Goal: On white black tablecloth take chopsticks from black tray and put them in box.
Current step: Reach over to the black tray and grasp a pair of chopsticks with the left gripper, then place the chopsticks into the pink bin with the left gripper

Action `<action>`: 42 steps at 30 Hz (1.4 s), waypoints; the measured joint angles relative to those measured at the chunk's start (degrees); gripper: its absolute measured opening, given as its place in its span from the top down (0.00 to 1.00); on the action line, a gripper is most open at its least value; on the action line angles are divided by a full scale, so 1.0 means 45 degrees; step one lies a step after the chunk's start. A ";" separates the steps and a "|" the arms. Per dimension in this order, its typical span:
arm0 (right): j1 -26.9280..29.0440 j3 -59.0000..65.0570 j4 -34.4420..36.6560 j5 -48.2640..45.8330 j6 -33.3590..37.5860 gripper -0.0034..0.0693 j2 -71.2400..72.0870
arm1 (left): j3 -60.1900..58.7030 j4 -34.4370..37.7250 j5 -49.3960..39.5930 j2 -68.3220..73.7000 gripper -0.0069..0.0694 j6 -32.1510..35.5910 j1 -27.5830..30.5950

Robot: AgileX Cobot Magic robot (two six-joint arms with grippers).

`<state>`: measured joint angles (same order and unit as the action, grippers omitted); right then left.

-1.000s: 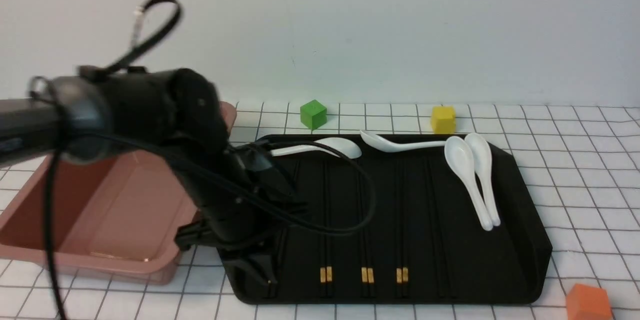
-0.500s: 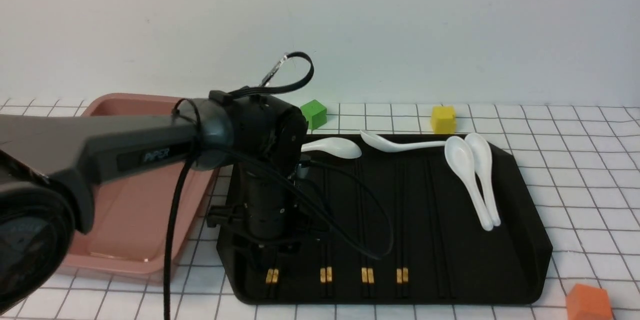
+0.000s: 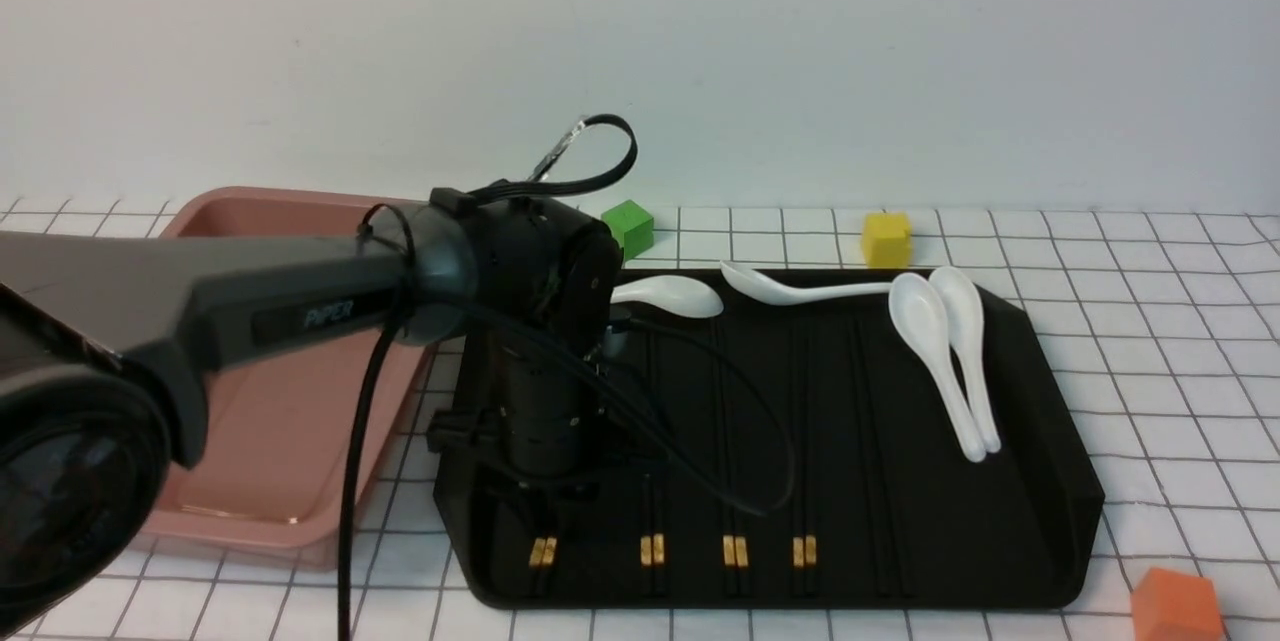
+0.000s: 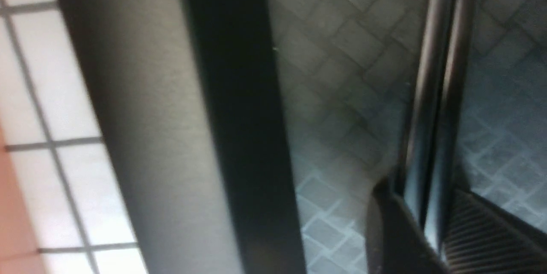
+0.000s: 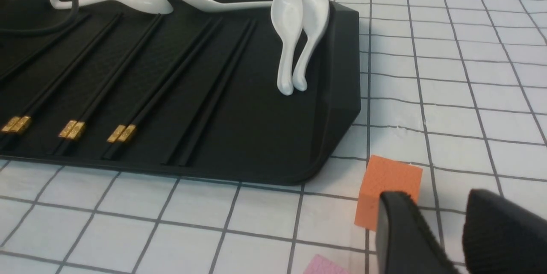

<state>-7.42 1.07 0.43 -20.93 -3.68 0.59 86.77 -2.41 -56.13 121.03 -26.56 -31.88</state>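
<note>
The black tray (image 3: 1040,481) lies on the tablecloth (image 3: 1150,371) and holds several pairs of black chopsticks with gold bands (image 3: 735,551). My left gripper (image 3: 545,511) points down over the tray's left end. In the left wrist view its fingers (image 4: 384,222) press on both sides of the leftmost chopstick pair (image 4: 436,94), which still lies on the tray floor. The pink-brown box (image 3: 260,421) stands left of the tray. My right gripper (image 5: 444,222) is open and empty above the cloth, next to an orange cube (image 5: 389,188); it does not show in the front view.
Several white spoons (image 3: 940,361) lie along the tray's far side and right part. A green cube (image 3: 627,226) and a yellow cube (image 3: 886,239) sit behind the tray. The orange cube (image 3: 1177,606) sits at the front right. A black cable (image 3: 740,441) loops over the tray.
My left arm came down onto the tray's left end. In the last half second it only shifted slightly over the leftmost chopstick pair.
</note>
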 joint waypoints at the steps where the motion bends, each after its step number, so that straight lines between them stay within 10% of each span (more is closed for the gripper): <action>1: 0.0000 0.0000 0.0000 0.0000 0.0000 0.62 0.0000 | 0.0000 0.0128 -0.0016 0.0000 0.76 -0.0031 0.0000; 14: 0.0000 0.0000 0.0000 0.0000 0.0000 0.62 0.0000 | -0.0144 0.1137 -0.0700 -0.4299 0.75 -0.0325 0.0295; 20: 0.0000 0.0000 0.0000 0.0000 0.0000 0.62 0.0000 | -0.0484 0.0258 -0.2437 -0.6547 0.75 0.1303 0.3105; 29: 0.0000 0.0000 0.0033 0.0000 0.0000 0.62 0.0000 | -0.2651 0.0644 0.0560 -0.5418 0.75 0.3063 0.6776; 42: 0.0000 0.0000 0.0021 0.0000 0.0000 0.62 0.0000 | -0.2609 -0.0170 0.1062 -0.3280 0.62 0.3251 0.7094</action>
<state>-7.42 1.07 0.52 -20.93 -3.68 0.59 75.03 -3.18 -51.35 106.27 -11.93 0.04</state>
